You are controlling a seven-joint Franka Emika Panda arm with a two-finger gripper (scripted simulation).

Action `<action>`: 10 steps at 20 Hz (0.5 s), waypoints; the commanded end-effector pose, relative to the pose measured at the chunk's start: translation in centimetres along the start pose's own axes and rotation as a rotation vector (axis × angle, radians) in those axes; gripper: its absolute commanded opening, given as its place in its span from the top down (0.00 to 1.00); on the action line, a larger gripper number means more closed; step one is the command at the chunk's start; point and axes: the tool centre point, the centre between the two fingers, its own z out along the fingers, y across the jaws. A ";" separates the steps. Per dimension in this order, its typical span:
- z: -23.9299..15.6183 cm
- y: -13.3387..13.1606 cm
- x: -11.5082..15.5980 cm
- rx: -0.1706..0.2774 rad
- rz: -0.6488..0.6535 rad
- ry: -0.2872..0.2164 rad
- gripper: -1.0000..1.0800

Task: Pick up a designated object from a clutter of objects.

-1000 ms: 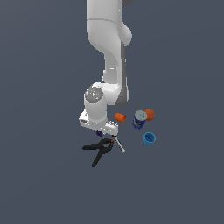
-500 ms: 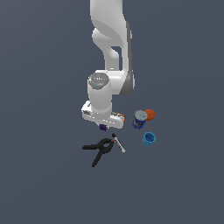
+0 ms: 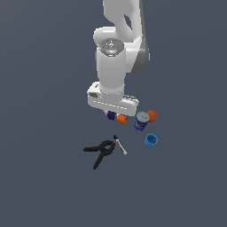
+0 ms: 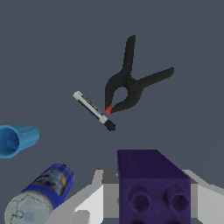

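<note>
Purple block pinched in our jaws, clear of the clutter.

We have the jaws (image 4: 151, 192) pressed on the purple block (image 4: 151, 183), studs facing the wrist camera, so it sits between them and, we judge, lifted off the worktop (image 3: 44, 177). Below the jaws lie the black spring clamp (image 4: 130, 87) and a small marker (image 4: 94, 110); to one side are the blue can (image 4: 39, 192) and light blue cup (image 4: 16, 139). The orange cylinder (image 3: 121, 119) sits just beside the block in the exterior view, with the orange ball (image 3: 152, 116) past the can. Nothing blocks the way upward.
</note>
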 end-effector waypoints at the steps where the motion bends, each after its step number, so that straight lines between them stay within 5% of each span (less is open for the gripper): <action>1: -2.7 -0.9 -0.5 -0.001 0.000 0.000 1.00; 10: -11.6 -3.9 -1.9 -0.002 0.000 0.000 1.00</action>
